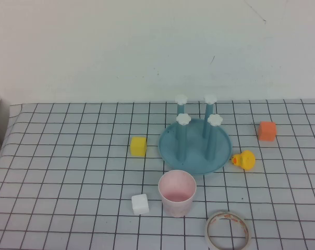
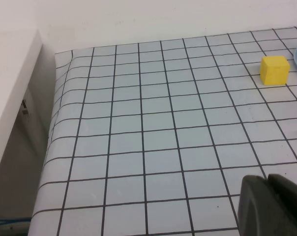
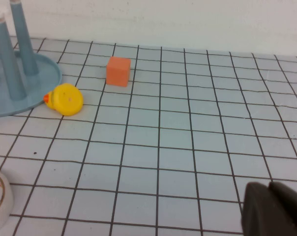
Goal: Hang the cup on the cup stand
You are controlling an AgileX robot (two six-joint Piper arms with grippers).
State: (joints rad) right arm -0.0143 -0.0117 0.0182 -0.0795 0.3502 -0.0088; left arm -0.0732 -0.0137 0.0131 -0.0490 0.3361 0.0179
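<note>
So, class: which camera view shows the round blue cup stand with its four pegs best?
The high view: the whole blue cup stand shows. The right wrist view catches only its edge and pegs; the left wrist view only a sliver of rim.

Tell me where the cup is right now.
High view: the cup stands upright near the table's front, centre, just before the stand, between the white cube and tape ring.

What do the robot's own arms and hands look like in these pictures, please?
Very little shows. The high view shows neither arm. Each wrist view catches only a corner of its own hand: the left hand and the right hand both appear as dark grey to black, matte, smoothly rounded finger parts, pressed together with a thin seam between. No markings or labels are visible.
</note>
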